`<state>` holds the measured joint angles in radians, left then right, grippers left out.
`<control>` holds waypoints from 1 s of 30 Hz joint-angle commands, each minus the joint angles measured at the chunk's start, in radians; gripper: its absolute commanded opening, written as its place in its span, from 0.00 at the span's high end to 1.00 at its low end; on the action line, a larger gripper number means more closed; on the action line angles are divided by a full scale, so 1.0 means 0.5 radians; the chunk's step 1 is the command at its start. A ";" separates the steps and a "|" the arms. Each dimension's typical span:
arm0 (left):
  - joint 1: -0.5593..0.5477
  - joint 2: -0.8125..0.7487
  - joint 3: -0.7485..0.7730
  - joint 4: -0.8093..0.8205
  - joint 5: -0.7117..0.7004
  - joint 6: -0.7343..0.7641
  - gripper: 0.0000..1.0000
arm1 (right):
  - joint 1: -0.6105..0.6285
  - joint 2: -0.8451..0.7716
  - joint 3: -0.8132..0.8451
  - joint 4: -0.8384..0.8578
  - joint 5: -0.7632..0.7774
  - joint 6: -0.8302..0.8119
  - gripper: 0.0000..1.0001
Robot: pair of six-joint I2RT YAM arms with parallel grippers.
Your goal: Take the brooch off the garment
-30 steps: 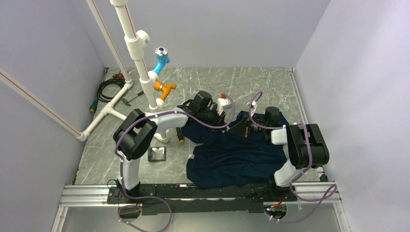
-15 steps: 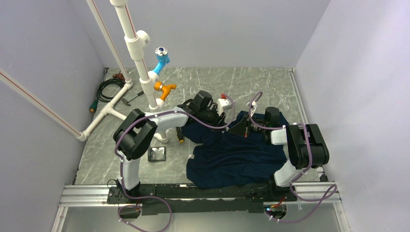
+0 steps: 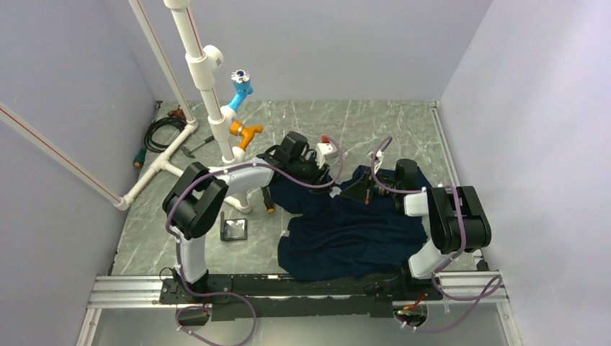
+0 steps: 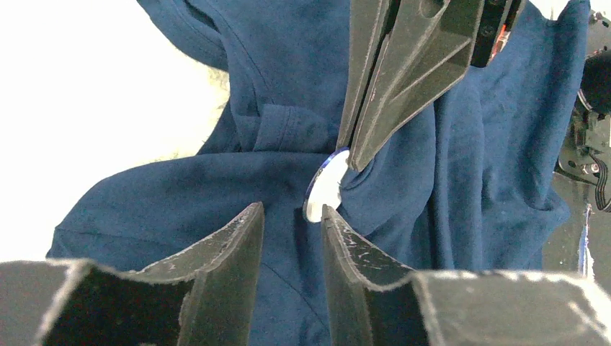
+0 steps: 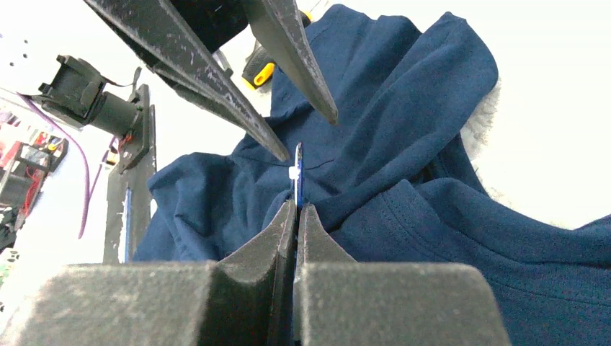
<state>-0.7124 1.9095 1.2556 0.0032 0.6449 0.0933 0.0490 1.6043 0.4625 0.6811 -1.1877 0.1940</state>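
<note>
Right pincer (image 5: 297,207) is pinching the brooch (image 4: 326,186) edge-on at the garment (image 4: 180,194); left pincer (image 4: 292,210) is hovering open just left of it.

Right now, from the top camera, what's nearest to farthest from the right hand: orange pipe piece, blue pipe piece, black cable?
From the right hand, all lie to its left:
1. Orange pipe piece, low on the white pipe.
2. Blue pipe piece, above the orange one.
3. Black cable, farthest left.

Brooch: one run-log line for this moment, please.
small round blue-grey disc brooch: edge-on at a fold of dark navy-blue cloth T-shirt | right hand: shut on it | left hand: open, fingers either side of it
</note>
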 commanded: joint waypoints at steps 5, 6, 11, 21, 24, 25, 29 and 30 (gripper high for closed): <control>0.026 -0.100 -0.042 0.142 0.248 0.077 0.63 | -0.009 -0.064 -0.020 0.139 -0.096 -0.015 1.00; 0.024 -0.091 -0.044 0.142 0.264 0.077 0.63 | -0.006 -0.066 -0.023 0.147 -0.104 -0.017 1.00; 0.009 -0.039 -0.007 0.108 0.299 0.102 0.63 | -0.008 -0.070 -0.032 0.173 -0.134 -0.017 1.00; -0.008 0.017 0.011 0.100 0.304 0.138 0.72 | -0.008 -0.070 -0.046 0.219 -0.191 -0.014 1.00; -0.007 0.027 0.013 0.074 0.325 0.170 0.79 | -0.009 -0.071 -0.051 0.228 -0.192 -0.014 1.00; -0.008 0.025 0.003 0.078 0.338 0.181 0.82 | -0.009 -0.073 -0.053 0.234 -0.192 -0.011 1.00; -0.008 0.001 -0.027 0.092 0.374 0.234 1.00 | -0.005 -0.074 -0.053 0.228 -0.213 -0.025 1.00; -0.008 -0.008 -0.038 0.101 0.381 0.252 1.00 | -0.004 -0.073 -0.049 0.219 -0.219 -0.032 1.00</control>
<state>-0.7113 1.9198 1.2381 0.0330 0.7921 0.1638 0.0471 1.6020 0.4370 0.7361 -1.2404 0.1936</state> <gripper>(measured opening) 0.036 0.021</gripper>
